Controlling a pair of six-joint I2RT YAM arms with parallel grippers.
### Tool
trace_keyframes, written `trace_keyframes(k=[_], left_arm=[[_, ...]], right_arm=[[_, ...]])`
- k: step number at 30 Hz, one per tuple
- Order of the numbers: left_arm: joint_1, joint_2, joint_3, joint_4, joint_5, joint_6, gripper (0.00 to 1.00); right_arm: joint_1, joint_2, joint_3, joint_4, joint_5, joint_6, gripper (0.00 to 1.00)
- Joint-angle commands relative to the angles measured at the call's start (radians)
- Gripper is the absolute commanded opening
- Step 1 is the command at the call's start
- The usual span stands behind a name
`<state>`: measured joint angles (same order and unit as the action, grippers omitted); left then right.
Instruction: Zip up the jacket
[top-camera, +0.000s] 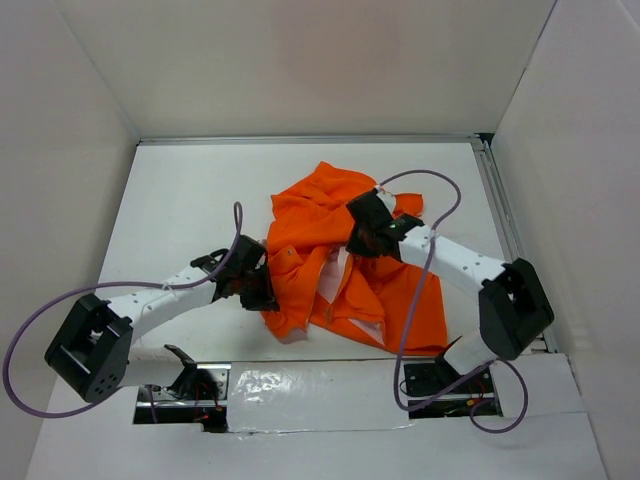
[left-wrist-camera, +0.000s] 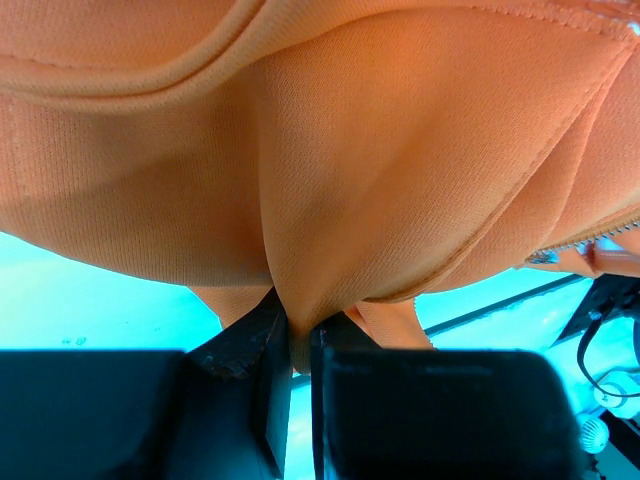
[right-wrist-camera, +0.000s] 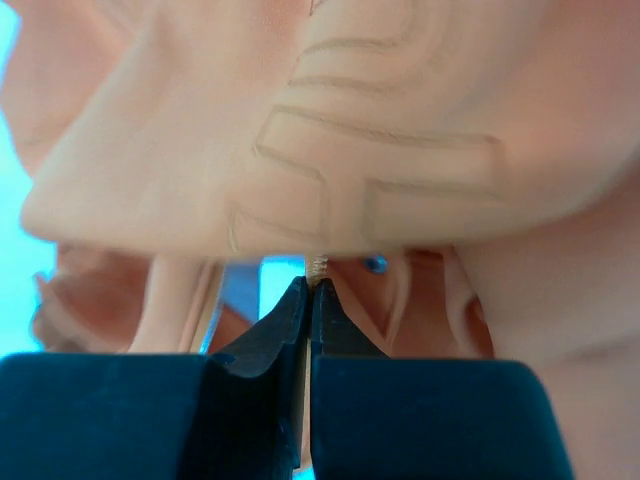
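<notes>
Orange jacket (top-camera: 330, 262) lies crumpled on table (top-camera: 180, 200) centre, front open. My left gripper (left-wrist-camera: 298, 325) clamps fold (left-wrist-camera: 310, 230) at its left edge, likely anchoring cloth against zip pull. My right gripper (right-wrist-camera: 308, 292) pinched together just below small ribbed bit (right-wrist-camera: 318, 265), maybe zipper; catch unclear.

The bright orange jacket (top-camera: 310, 215) lies crumpled in a heap in the middle of the table (top-camera: 180, 200). Its front gapes open, pale lining showing between the panels.

jacket (top-camera: 300, 270) — matt orange woven cloth, stitched seams; left pincer (left-wrist-camera: 297, 330) — matt black plastic
</notes>
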<state>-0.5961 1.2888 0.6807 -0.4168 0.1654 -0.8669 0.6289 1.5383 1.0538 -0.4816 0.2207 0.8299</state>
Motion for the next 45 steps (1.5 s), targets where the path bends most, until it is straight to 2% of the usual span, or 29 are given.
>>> trace_keyframes(k=[1, 3, 4, 6, 8, 10, 11, 15, 18, 19, 22, 24, 25, 26, 27, 28, 29, 31, 32, 34, 37, 41, 45], left_arm=[[0.007, -0.020, -0.001, -0.005, 0.016, 0.003, 0.14], [0.009, -0.022, 0.003, -0.016, 0.010, 0.003, 0.13], [0.009, -0.022, 0.003, -0.017, 0.010, 0.003, 0.13], [0.010, -0.028, 0.006, -0.023, 0.011, 0.000, 0.13], [0.013, -0.037, 0.006, -0.022, 0.019, 0.003, 0.13], [0.013, -0.045, 0.010, -0.022, 0.026, 0.003, 0.13], [0.015, -0.049, 0.010, -0.022, 0.029, 0.005, 0.13], [0.016, -0.049, 0.017, -0.036, 0.026, 0.000, 0.13], [0.018, -0.052, 0.011, -0.030, 0.045, -0.003, 0.13], [0.019, -0.054, 0.008, -0.030, 0.051, -0.004, 0.13], [0.018, -0.062, -0.007, -0.023, 0.072, -0.014, 0.13], [0.016, -0.072, -0.024, -0.024, 0.080, -0.023, 0.13], [0.013, -0.075, -0.033, -0.025, 0.085, -0.027, 0.13], [0.012, -0.080, -0.038, -0.028, 0.079, -0.029, 0.13], [0.012, -0.088, -0.043, -0.034, 0.072, -0.033, 0.13], [0.010, -0.091, -0.046, -0.042, 0.068, -0.035, 0.13], [0.010, -0.092, -0.050, -0.045, 0.057, -0.038, 0.13], [0.009, -0.097, -0.056, -0.050, 0.051, -0.041, 0.13], [0.009, -0.097, -0.058, -0.048, 0.039, -0.044, 0.12], [0.013, -0.094, -0.058, -0.050, 0.034, -0.040, 0.12], [0.016, -0.088, -0.050, -0.050, 0.037, -0.038, 0.10], [0.016, -0.105, -0.052, -0.045, 0.039, -0.035, 0.10], [0.018, -0.132, -0.050, -0.056, 0.026, -0.037, 0.10]], right_arm=[[0.014, -0.154, 0.008, -0.056, 0.053, -0.034, 0.00], [0.017, -0.208, 0.052, -0.209, 0.182, -0.006, 0.00], [0.017, -0.227, 0.095, -0.386, 0.342, 0.008, 0.00], [0.017, -0.273, 0.149, -0.579, 0.495, 0.120, 0.00], [0.014, -0.300, 0.259, -0.890, 0.642, 0.209, 0.00], [0.012, -0.287, 0.309, -0.957, 0.695, 0.213, 0.00], [0.017, -0.268, 0.334, -0.962, 0.704, 0.152, 0.00], [0.124, -0.069, 0.496, -0.943, 0.718, 0.074, 0.00], [0.250, 0.264, 0.665, -0.918, 0.692, -0.007, 0.00], [0.315, 0.331, 0.711, -0.893, 0.675, -0.097, 0.00], [0.400, 0.529, 0.888, -0.813, 0.622, -0.205, 0.00], [0.451, 0.580, 0.953, -0.741, 0.547, -0.250, 0.11], [0.462, 0.568, 0.942, -0.695, 0.508, -0.264, 0.19], [0.460, 0.515, 0.880, -0.592, 0.414, -0.270, 0.41], [0.456, 0.475, 0.829, -0.534, 0.361, -0.288, 0.54], [0.451, 0.424, 0.766, -0.470, 0.320, -0.294, 0.59], [0.440, 0.311, 0.632, -0.345, 0.271, -0.295, 0.62], [0.425, 0.191, 0.434, -0.234, 0.149, -0.273, 0.62], [0.402, 0.078, 0.369, -0.145, 0.082, -0.262, 0.63], [0.382, -0.065, 0.213, -0.057, 0.037, -0.216, 0.64], [0.345, -0.199, 0.051, -0.014, 0.020, -0.160, 0.66], [0.308, -0.268, -0.110, 0.031, -0.038, -0.121, 0.66], [0.307, -0.225, -0.163, 0.092, -0.066, -0.094, 0.67]])
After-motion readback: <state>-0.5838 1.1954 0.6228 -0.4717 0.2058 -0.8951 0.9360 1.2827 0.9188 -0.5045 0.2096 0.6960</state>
